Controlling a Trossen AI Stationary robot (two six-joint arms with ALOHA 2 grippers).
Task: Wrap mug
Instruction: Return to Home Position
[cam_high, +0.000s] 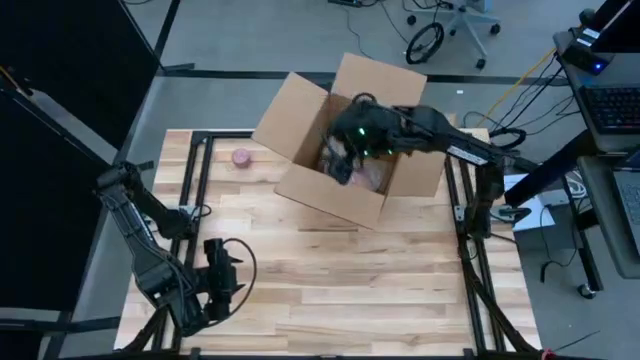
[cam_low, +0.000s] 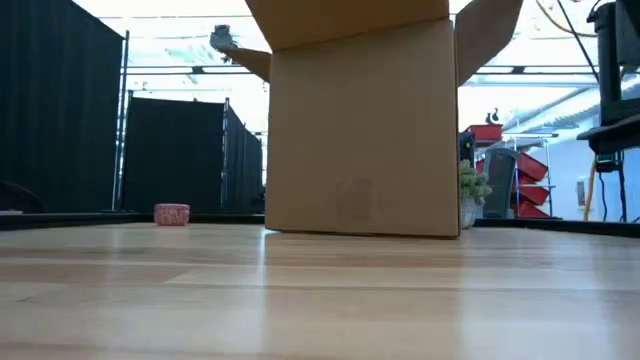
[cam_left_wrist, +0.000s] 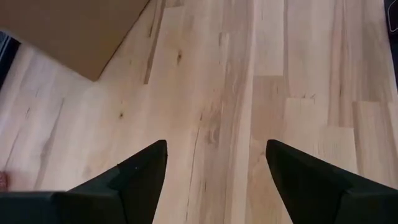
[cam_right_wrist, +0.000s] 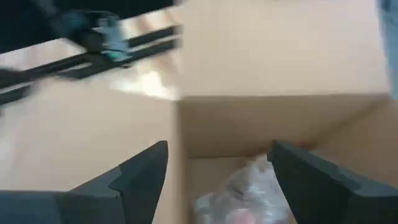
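Left side: the left hand (cam_high: 222, 278) sits low over the near left part of the table (cam_high: 350, 290). Its fingers are spread, with only bare wood between them in the left wrist view (cam_left_wrist: 214, 149). It holds nothing and is well apart from everything else.

Far left: a small pink round item (cam_high: 241, 157) lies on the table, apart from the box and clear of both arms.

Centre, far side: the open cardboard box (cam_high: 300, 110) stands at an angle to the table edges, flaps raised. Inside lies a bubble-wrapped bundle (cam_high: 368, 175), judged to be the wrapped mug. It rests on the box floor.

Right side: the right arm reaches in from the right, and the right hand (cam_high: 345, 152) hangs over the box opening. Its fingers are released, and the bundle (cam_right_wrist: 242, 186) shows beyond and below them, not gripped.

Hazards, as judged:
- On withdrawal, a spread finger may snag loose bubble wrap and lift or unwrap the bundle. Cause: retracting sideways before rising.
- The wrist may strike a raised flap or wall and drag or tip the box. Cause: low clearance on the way out.
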